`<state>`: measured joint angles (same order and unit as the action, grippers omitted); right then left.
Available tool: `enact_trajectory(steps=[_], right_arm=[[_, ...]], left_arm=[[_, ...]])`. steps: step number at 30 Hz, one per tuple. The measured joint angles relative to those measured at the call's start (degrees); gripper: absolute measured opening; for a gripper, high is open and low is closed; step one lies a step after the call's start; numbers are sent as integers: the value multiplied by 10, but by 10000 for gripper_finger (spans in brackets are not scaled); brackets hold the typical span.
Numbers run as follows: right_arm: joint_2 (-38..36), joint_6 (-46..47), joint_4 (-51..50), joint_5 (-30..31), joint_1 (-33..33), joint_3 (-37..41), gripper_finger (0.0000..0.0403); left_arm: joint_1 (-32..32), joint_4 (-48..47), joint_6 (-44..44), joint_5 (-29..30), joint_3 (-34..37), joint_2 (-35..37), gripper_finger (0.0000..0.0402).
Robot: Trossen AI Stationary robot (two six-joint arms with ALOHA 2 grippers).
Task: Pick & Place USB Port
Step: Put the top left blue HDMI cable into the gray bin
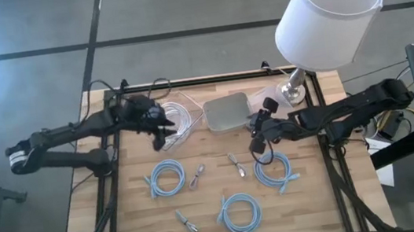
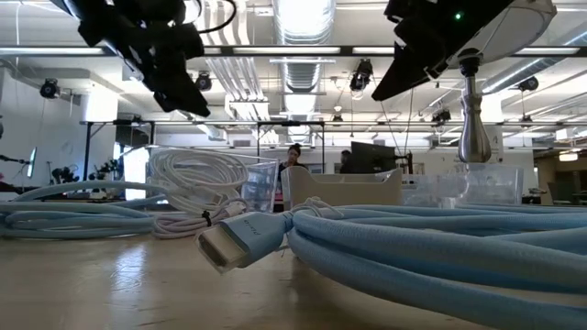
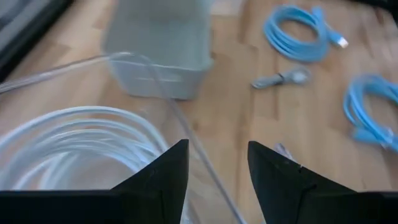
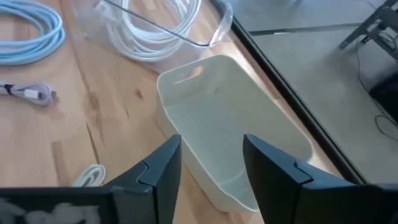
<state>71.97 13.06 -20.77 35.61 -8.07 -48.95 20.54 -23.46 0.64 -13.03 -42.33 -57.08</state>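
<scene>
Grey bin (image 1: 227, 112) sat at the table's back edge, likely the drop spot; small adapters (image 1: 237, 164) lay mid-table among blue cables (image 1: 166, 176). Right gripper (image 1: 258, 135) hovered beside the bin, fingers apart and empty. Left gripper (image 1: 162, 127) hung apart, empty, over the clear tub (image 1: 180, 121).

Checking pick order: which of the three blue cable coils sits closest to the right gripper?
The blue coil at the table's right side, just below the right gripper in the high view. The other two coils lie farther left.
</scene>
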Motion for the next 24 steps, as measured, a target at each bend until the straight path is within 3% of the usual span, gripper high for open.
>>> enact_trajectory(steps=[6, 14, 19, 24], right_arm=[[39, 0, 5, -1, 2, 0, 194], [62, -2, 6, -1, 6, -6, 201], [55, -3, 10, 0, 6, -6, 201], [48, -28, 39, 0, 6, -7, 201]], left_arm=[[-71, 4, 8, 1, 29, 0, 167], [-159, 93, 5, 17, 78, -11, 167], [-210, 93, 5, 76, 70, -41, 167], [-239, 84, 8, 79, 45, -82, 167]])
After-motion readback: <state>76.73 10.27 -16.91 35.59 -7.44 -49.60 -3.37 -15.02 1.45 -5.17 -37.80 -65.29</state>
